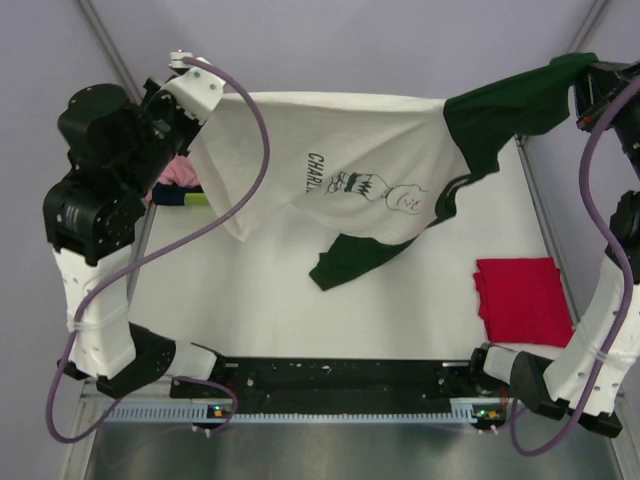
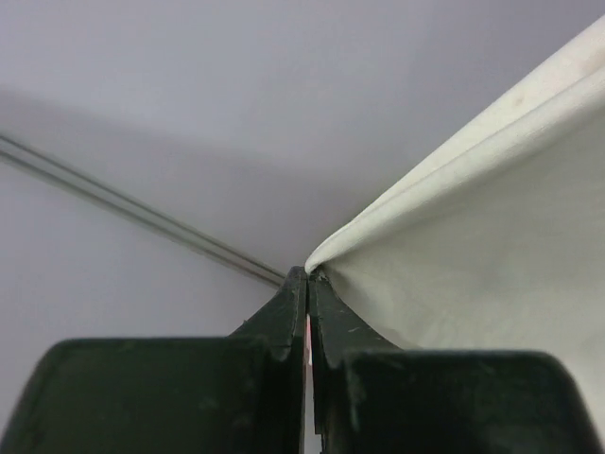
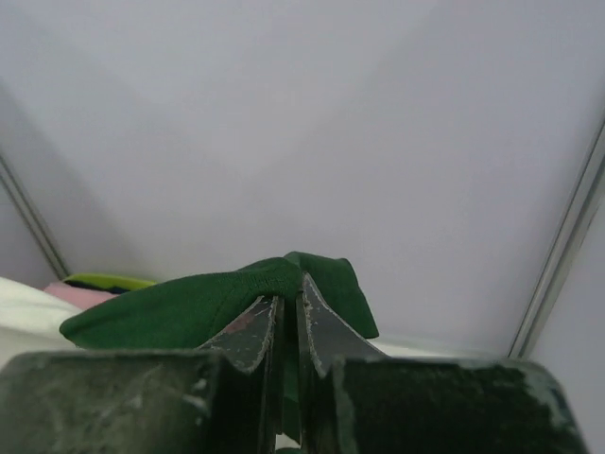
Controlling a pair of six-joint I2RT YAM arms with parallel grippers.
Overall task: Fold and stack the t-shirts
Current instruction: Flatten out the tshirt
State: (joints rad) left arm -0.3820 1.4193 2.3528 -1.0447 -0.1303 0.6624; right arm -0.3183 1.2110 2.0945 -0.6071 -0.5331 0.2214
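Note:
The white t-shirt [image 1: 340, 150] with dark green sleeves and black cartoon print hangs stretched in the air between both grippers, above the far part of the table. My left gripper [image 1: 200, 85] is shut on its white hem corner [image 2: 326, 257]. My right gripper [image 1: 590, 75] is shut on a green sleeve [image 3: 274, 284]. The other green sleeve [image 1: 360, 255] droops onto the table. The red t-shirt [image 1: 522, 298] lies folded at the right side of the table.
A stack of folded pink, navy and lime-green t-shirts sits at the far left behind the left arm; it also shows in the right wrist view [image 3: 95, 284]. Metal frame posts stand at the far corners. The white tabletop [image 1: 270, 300] lies beneath.

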